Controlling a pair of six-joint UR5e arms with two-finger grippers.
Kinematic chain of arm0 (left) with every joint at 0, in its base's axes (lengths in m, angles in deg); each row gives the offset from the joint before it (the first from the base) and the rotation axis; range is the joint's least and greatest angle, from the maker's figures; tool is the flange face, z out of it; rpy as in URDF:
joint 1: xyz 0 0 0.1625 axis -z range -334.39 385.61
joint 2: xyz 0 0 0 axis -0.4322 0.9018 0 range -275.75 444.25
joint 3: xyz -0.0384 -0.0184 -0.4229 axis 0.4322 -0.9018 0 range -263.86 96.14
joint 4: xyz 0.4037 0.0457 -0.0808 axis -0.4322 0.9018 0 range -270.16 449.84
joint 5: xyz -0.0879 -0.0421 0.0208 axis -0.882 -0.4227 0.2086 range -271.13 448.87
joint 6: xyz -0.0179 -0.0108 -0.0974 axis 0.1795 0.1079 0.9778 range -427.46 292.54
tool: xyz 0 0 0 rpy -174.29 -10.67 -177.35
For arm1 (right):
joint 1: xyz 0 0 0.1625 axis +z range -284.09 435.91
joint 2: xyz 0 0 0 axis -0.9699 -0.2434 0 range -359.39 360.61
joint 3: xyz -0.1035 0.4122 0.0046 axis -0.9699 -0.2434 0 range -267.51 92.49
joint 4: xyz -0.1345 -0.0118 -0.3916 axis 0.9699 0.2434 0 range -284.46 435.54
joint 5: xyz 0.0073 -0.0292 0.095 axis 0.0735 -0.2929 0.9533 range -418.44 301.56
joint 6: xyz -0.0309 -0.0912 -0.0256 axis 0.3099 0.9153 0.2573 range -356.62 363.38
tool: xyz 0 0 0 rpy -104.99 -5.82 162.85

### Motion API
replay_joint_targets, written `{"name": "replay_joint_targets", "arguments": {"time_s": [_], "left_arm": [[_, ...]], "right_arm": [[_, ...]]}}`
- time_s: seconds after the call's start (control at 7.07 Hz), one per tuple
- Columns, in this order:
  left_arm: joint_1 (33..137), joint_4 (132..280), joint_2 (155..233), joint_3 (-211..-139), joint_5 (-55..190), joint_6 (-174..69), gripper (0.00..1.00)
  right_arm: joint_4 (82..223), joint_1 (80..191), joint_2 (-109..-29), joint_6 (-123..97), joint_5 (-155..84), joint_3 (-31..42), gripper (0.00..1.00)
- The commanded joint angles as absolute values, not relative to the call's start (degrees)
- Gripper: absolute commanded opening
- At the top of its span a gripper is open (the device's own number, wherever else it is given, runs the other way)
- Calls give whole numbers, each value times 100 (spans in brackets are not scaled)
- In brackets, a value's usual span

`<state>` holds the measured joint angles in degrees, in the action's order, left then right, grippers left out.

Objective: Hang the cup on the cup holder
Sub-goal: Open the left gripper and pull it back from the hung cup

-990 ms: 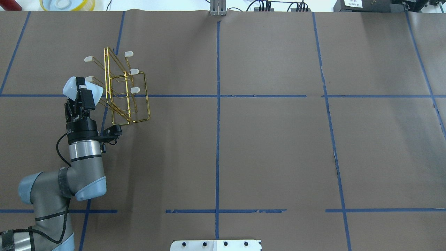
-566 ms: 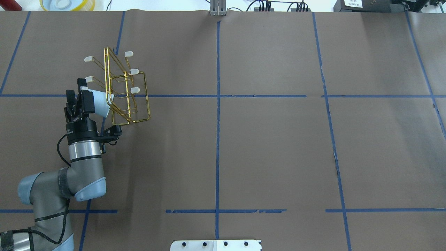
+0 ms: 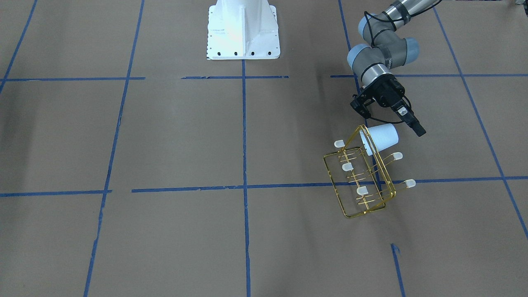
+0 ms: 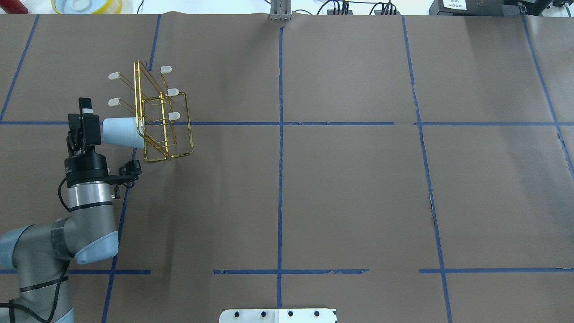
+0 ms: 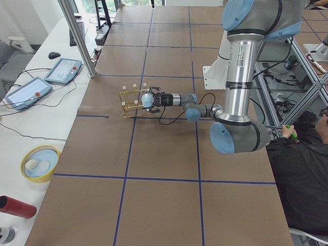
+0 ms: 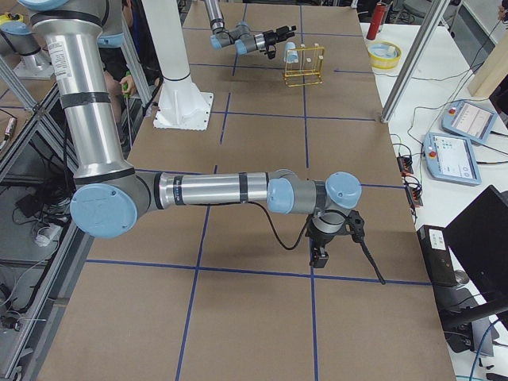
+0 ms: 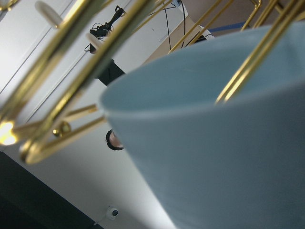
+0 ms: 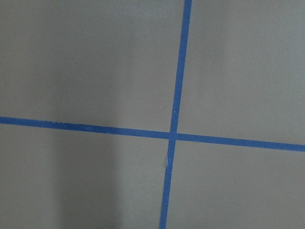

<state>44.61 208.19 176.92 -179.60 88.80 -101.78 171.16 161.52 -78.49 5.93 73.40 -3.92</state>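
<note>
Smooth tapered cup on gold wire cup holder, left fingers spread, empty

Brown-papered table, blue tape grid, gold cup holder standing on it, white robot base at one edge

Pale blue plastic cup on a peg of the gold wire cup holder
It stands on the brown papered table's left half; left gripper just beside the cup, apart.
</note>
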Motion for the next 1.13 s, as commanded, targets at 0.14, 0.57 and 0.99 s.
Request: {"name": "replay_joint_targets", "arguments": {"time_s": [0.14, 0.57, 0.99], "left_arm": [[4441, 20841, 16786, -18650, 8861, -8914, 100], [4441, 21478, 16170, -19232, 8399, -7200, 100], [4468, 23924, 16037, -19232, 6855, -5642, 100]], "right_arm": [[17116, 16152, -7849, 593, 7340, -392, 100], [17116, 16152, -7849, 593, 7340, -392, 100], [17116, 16152, -7849, 585, 7340, -392, 100]]}}
